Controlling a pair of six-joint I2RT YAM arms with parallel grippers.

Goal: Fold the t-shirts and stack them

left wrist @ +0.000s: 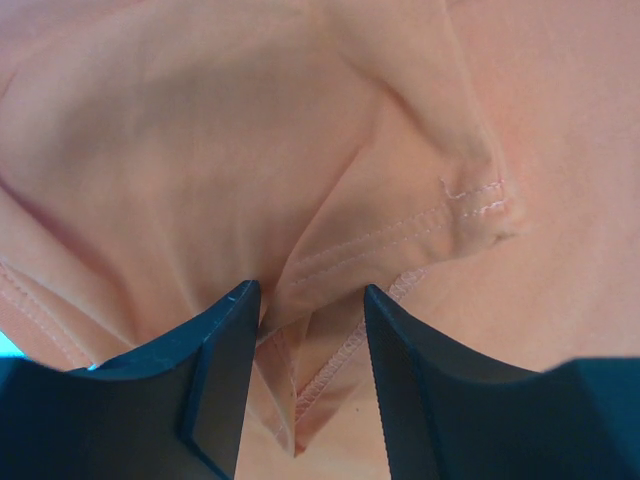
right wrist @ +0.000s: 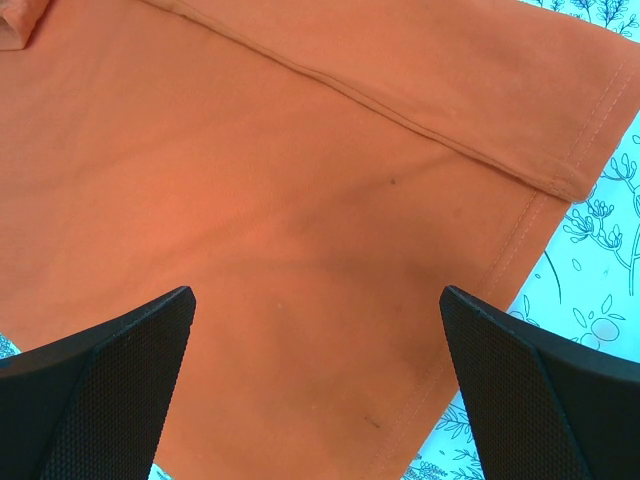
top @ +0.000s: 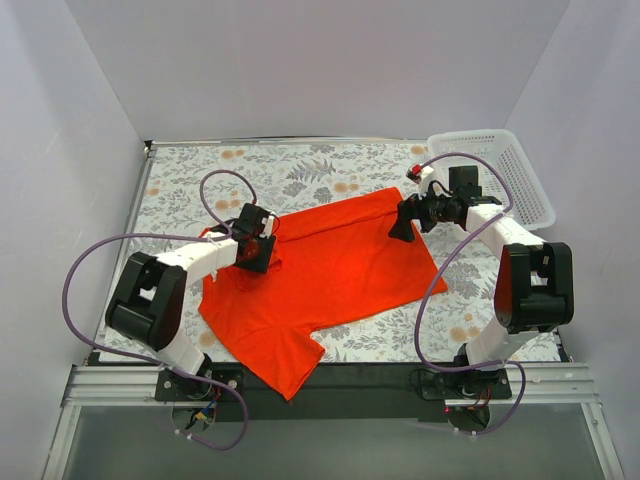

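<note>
One bright orange-red t-shirt (top: 330, 270) lies spread flat on the floral table, one sleeve hanging toward the near edge. My left gripper (top: 255, 247) is down on the shirt's left sleeve area. In the left wrist view the left gripper (left wrist: 307, 290) is partly open, and a bunched fold of t-shirt (left wrist: 200, 150) with a stitched hem lies between its jaws. My right gripper (top: 405, 226) is at the shirt's far right corner. In the right wrist view the right gripper (right wrist: 315, 290) is wide open just above flat t-shirt cloth (right wrist: 300, 150), near its hemmed edge.
A white mesh basket (top: 530, 180) stands at the back right corner, beside the right arm. The floral tablecloth (top: 300, 170) shows around the shirt and in the right wrist view (right wrist: 610, 260). White walls enclose three sides.
</note>
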